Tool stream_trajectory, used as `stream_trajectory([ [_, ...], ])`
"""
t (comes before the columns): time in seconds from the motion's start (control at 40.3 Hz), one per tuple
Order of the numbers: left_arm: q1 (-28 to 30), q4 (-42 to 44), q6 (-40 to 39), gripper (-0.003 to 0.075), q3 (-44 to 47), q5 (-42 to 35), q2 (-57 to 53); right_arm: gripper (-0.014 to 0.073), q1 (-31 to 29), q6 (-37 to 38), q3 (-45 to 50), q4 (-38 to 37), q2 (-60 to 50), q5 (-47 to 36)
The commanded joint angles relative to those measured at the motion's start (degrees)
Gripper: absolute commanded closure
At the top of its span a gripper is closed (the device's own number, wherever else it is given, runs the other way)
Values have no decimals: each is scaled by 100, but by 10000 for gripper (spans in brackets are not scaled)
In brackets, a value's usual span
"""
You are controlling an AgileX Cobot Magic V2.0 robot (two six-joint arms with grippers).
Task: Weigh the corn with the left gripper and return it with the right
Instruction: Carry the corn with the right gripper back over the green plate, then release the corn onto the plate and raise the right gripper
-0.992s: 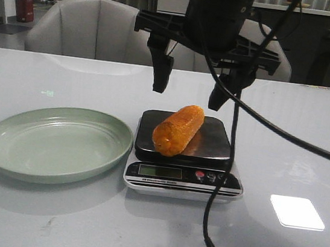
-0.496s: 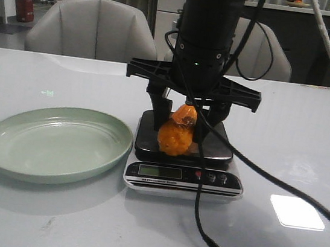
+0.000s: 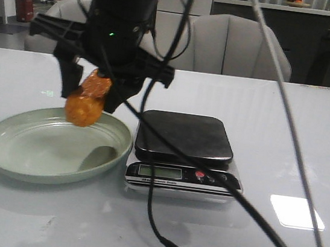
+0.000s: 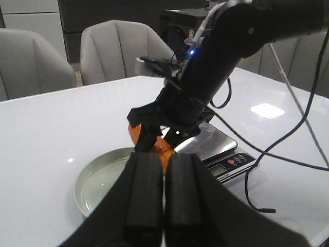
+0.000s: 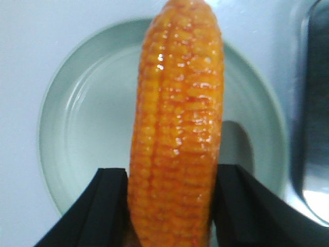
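Observation:
The corn [image 3: 85,104] is an orange-yellow cob, held nose-down in my right gripper [image 3: 93,94] above the right part of the green plate [image 3: 1,163]. In the right wrist view the cob [image 5: 177,128] sits between the black fingers of the right gripper [image 5: 172,206], with the plate [image 5: 61,103] below it. The scale [image 3: 185,135] has nothing on its black platform. My left gripper [image 4: 164,157] is shut and empty, held back from the plate [image 4: 87,180]; it does not show in the front view. Beyond its fingers the left wrist view shows the right gripper [image 4: 162,139] with the corn [image 4: 163,149].
Black cables hang from the arm across the scale's front [image 3: 149,194] and one ends on the table. The scale [image 4: 216,141] stands right of the plate. Grey chairs stand behind the table's far edge.
My right gripper came down on the corn on the scale, shut on it, lifted it and carried it left to above the plate. The scale platform is now bare.

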Motion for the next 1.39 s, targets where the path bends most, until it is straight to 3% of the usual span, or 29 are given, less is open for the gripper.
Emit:
stream_trajectory([
  [0.0, 8, 32, -25, 588, -139, -430, 65, 407, 69, -115, -325, -23, -90, -251],
  [0.074, 8, 32, -25, 588, -139, -430, 65, 340, 115, -115, -441, 33, 63, -236],
  [0.322, 8, 32, -25, 588, -139, -430, 65, -23, 115, -115, -509, 505, 297, -258],
  [0.521, 8, 32, -25, 589, -139, -430, 65, -13, 52, -129, -645, 521, 191, 89],
  [0.645, 8, 32, -25, 589, -139, -430, 65, -13, -70, -579, -837, 544, -29, 617],
  [0.794, 8, 32, -25, 588, -139, -430, 65, -13, -394, -1810, -913, 971, -443, 1376],
  [0.943, 8, 32, -25, 589, -139, -430, 65, -13, -955, -3529, -903, 1792, -867, 2219],
  [1.091, 8, 32, -25, 589, -139, -430, 65, -13, -1410, -4566, -749, 2024, -1324, 2790],
  [1.364, 8, 32, -25, 589, -139, -441, 65, -13, -2370, -5212, 870, 2024, -2771, 2145],
])
